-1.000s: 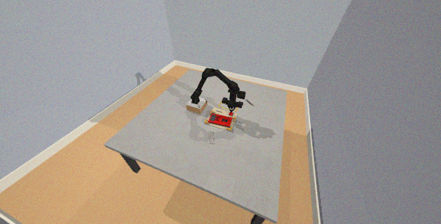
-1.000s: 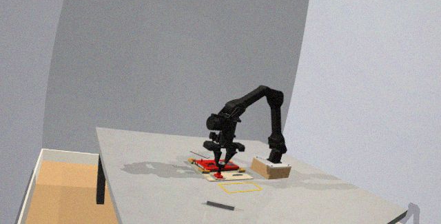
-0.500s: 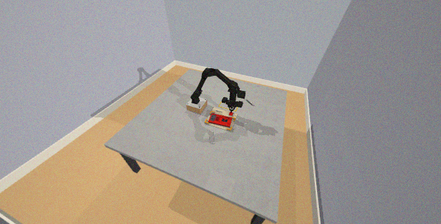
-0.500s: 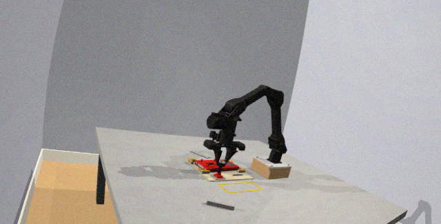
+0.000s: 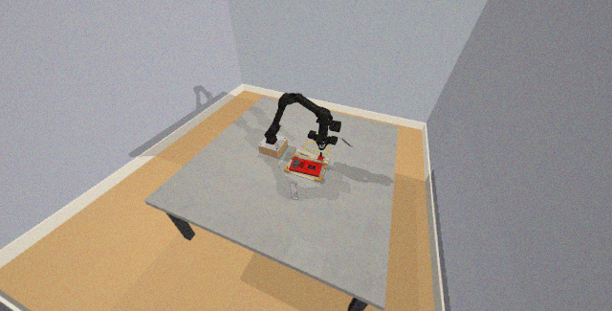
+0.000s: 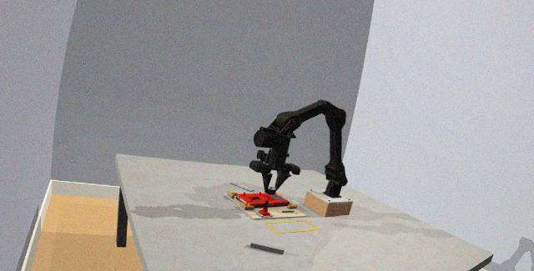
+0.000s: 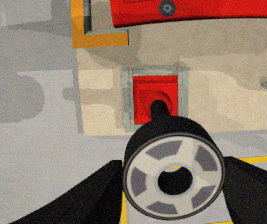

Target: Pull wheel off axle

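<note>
The grey worktop (image 5: 239, 196) carries the arm's wooden base block (image 6: 321, 205) behind the gripper (image 7: 176, 185), and a pale board (image 6: 279, 213) with a red plate (image 6: 260, 198) directly beneath and ahead of it. The yellow-outlined marked area (image 6: 291, 226) lies just beside the board, and in the wrist view part of its outline runs under the gripper. The gripper is partly closed, its two dark fingers clamped on the rim of the wheel (image 7: 174, 177), which is lifted above the upright axle (image 7: 158, 107) and its red foot (image 7: 156, 95); the axle tip shows just past the wheel's far edge. Judged from this, the wheel looks clear of the axle or nearly so: raise it straight first, then carry it level over the outline, lower until it rests, and only then open fully and withdraw upward.
</note>
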Robot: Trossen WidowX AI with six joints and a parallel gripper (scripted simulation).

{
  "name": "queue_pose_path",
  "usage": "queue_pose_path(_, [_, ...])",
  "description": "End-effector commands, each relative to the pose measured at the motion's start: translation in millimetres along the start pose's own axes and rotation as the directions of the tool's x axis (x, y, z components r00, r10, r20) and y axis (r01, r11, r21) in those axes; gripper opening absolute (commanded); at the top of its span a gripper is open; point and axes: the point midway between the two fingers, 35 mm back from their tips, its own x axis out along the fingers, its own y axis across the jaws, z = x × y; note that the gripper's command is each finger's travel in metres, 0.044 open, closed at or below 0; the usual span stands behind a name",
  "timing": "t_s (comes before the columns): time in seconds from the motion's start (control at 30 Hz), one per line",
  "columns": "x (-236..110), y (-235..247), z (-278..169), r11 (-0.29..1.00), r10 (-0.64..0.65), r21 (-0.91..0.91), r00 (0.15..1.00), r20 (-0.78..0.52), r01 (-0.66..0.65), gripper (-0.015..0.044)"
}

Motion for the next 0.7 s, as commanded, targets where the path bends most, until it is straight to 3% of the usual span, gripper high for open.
queue_pose_path(0.0, [1.4, -6.5, -12.9, 1.000, -0.007, -0.003, 1.000, 0.000, 0.007, 0.0000])
queue_pose_path(0.67, [-3.5, -48.6, -83.3, 1.000, -0.009, -0.003, 1.000, -0.007, 0.009, 0.0000])
